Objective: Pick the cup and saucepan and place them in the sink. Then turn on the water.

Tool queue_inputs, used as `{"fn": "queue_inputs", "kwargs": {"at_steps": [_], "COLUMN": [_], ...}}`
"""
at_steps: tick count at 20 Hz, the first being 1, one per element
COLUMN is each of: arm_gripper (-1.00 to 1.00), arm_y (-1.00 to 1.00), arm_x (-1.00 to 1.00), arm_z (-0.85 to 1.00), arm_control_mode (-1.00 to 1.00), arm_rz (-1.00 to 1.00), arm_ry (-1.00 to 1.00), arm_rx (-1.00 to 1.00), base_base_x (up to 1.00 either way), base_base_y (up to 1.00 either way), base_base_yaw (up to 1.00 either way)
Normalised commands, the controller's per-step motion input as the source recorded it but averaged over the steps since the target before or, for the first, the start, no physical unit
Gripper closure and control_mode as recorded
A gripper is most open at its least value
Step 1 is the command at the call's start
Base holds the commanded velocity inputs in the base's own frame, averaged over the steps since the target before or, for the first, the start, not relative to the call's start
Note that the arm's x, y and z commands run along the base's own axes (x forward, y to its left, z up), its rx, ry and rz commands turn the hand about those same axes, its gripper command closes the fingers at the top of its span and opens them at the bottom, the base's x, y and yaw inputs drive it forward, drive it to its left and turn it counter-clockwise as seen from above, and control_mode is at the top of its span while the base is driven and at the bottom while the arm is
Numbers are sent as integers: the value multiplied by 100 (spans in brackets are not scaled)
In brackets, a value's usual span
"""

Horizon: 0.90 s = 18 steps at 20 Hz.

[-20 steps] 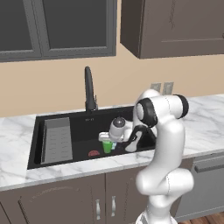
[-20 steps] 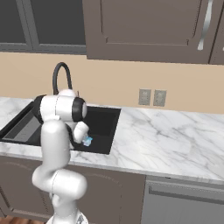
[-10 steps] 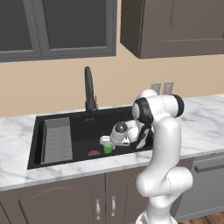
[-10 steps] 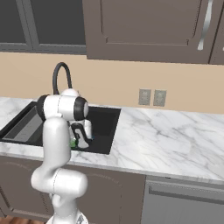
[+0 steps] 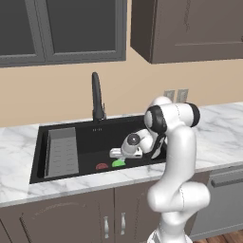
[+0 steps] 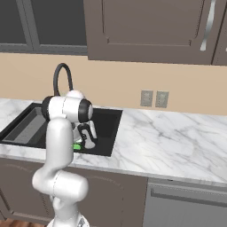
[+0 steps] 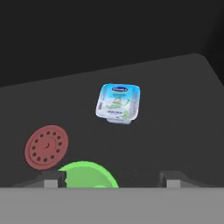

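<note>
- Step in hand, judged: letting go of the cup (image 7: 85,175) inside the sink (image 5: 85,142); worth lifting straight up along the tumbler's axis so neither tip brushes the rim and tips it.
- Gripper (image 7: 113,178) spread wide, two dark tips apart at the bottom of the hand view, nothing pinched between them; green rim lying just inside the left tip, so best cleared before any sideways swing.
- Cup standing on the basin floor near the front edge of the sink, close beside the red drain (image 7: 46,146); seen as a green patch under the hand in the left base view (image 5: 118,163) and beside the arm near the sink's front edge in the right base view (image 6: 77,146).
- Cup: bright green, round mouth, smooth and plain; light and narrow by the look of it, so easily knocked over.
- Drain: flat red disc pierced with a ring of small holes.
- Small rounded-square tub (image 7: 118,103) with a pale blue and green printed lid, lying flat on the floor farther toward the back wall, apart from cup and drain.
- Basin: matte black, flat floor; grey ribbed rack (image 5: 61,152) along the left side; tall black gooseneck faucet (image 5: 97,97) at the back edge, no stream visible.
- Counter (image 6: 177,137) of white veined marble around the sink.
- Saucepan still to be dealt with, judged.
</note>
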Motion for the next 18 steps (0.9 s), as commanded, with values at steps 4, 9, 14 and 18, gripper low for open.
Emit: {"fn": "queue_inputs", "kwargs": {"at_steps": [4, 9, 14, 18], "arm_gripper": [-100, -100, -100, -100], "arm_y": [0, 4, 3, 31], "arm_x": [0, 4, 0, 0], "arm_z": [0, 5, 66, 98], "arm_control_mode": [-100, -100, -100, -100], "arm_rz": [0, 0, 1, 0], "arm_ry": [0, 3, 0, 2], "arm_rx": [0, 0, 0, 0], "base_base_x": [0, 0, 0, 0], "base_base_y": [0, 0, 0, 0], "base_base_yaw": [0, 0, 0, 0]}}
